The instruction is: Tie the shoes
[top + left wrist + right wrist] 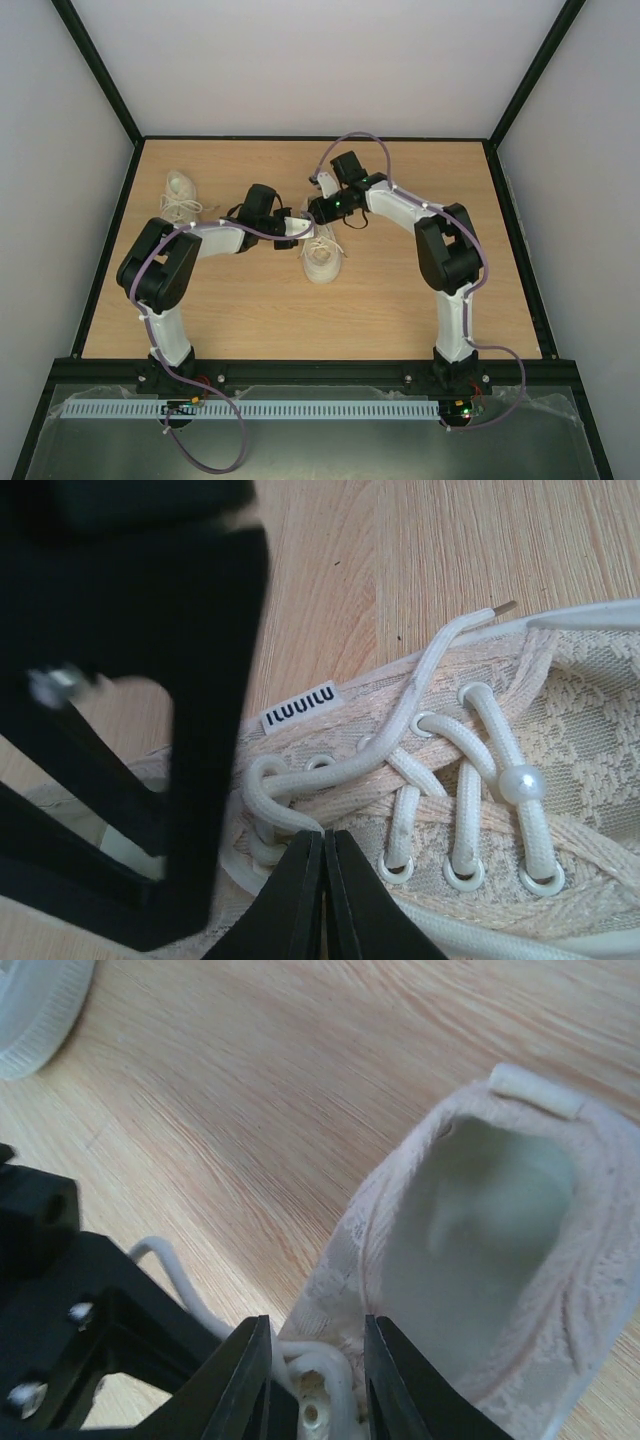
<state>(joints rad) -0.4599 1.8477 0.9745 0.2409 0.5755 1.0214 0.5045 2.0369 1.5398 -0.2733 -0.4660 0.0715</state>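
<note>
One cream-white shoe point(322, 256) lies mid-table, toe toward the arms. The other shoe point(181, 194) lies at the far left. My left gripper point(298, 228) is over the middle shoe's lacing. In the left wrist view its jaws point(323, 842) are shut on a loop of white lace point(290, 815) at the top eyelets. My right gripper point(320, 209) is at the shoe's heel end. In the right wrist view it point(318, 1375) is open, its fingers straddling a bend of lace point(330, 1370) by the shoe's opening point(480, 1250).
The wooden table point(400, 300) has a black frame and white walls around it. The two grippers are crowded close together over the middle shoe. A pearl bead point(513, 783) sits on the lacing. The other shoe's sole point(30, 1010) shows at the right wrist view's top left.
</note>
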